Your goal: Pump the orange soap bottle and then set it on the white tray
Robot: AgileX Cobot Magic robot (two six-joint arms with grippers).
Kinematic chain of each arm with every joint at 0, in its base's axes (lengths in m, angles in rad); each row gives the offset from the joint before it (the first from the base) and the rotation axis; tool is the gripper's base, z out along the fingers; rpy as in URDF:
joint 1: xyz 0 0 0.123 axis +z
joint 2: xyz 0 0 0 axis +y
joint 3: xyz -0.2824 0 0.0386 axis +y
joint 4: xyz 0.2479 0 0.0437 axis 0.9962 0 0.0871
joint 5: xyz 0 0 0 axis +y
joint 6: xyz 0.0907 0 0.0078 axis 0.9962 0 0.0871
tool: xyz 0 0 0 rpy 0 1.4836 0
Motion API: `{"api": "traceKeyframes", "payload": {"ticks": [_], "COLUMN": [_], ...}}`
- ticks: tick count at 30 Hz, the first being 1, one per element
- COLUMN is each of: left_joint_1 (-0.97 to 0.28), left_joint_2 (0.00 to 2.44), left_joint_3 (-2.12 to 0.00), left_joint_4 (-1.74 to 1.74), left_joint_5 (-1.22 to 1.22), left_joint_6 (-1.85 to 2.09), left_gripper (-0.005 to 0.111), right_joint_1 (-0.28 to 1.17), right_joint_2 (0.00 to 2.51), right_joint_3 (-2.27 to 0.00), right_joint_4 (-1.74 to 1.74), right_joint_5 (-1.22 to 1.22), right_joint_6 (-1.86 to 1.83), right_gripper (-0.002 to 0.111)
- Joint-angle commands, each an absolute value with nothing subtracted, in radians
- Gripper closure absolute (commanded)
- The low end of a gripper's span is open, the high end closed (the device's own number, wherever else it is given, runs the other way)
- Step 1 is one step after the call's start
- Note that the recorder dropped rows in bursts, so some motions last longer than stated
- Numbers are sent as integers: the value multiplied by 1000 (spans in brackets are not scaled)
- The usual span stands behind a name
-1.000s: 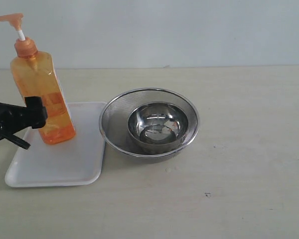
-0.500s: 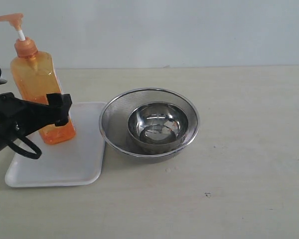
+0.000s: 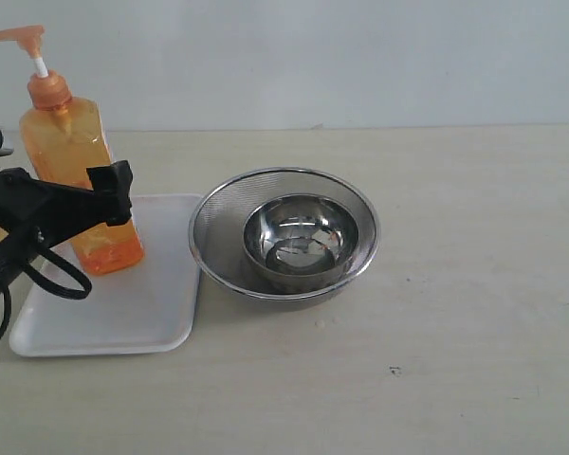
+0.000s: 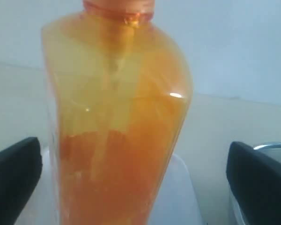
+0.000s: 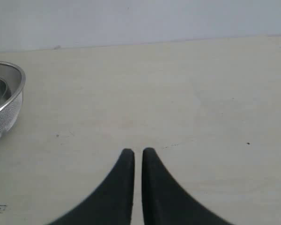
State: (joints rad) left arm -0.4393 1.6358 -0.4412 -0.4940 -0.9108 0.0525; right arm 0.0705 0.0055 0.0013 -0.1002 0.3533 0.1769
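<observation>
Since the orange soap bottle [image 3: 68, 142] stands upright on the far part of the white tray [image 3: 142, 308] in the exterior view, with the left gripper [image 3: 106, 190] spread about its middle, the step in hand looks like either a release or a fresh grasp. Either way the arm should move straight along its own line, for so tall a bottle would likely tip at a sideways brush. The far finger is hidden behind the bottle, and the frame edge cuts the spout. From the left wrist, both fingers [image 4: 15, 173] stand clear of the bottle, whose base and pump head fall outside the picture. From the right wrist, the right gripper [image 5: 137, 157] hangs pinched together on nothing, and the tray is out of sight.
</observation>
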Motion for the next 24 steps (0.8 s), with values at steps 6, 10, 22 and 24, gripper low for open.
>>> {"api": "traceKeyframes", "payload": {"ticks": [6,10,22,24], "left_joint_1": [-441,-441,-441,-441], "left_joint_2": [1700,1726,1797,1798], "left_joint_3": [-444,-466,-549,-551], "left_joint_4": [-475,-471,-495,-507], "left_joint_5": [-1051,-1055,-1070,-1088], "left_joint_6": [15,15,77,104], "left_gripper": [-2,-2,-2,-2], "right_joint_1": [69,69,69,69], "right_joint_2": [0,0,0,0], "right_joint_3": [0,0,0,0], "right_joint_4": [-104,-104,-104,-104], "right_joint_5": [340,340,340,340], "right_joint_6": [175,175,175,175], "right_gripper": [106,106,106,106]}}
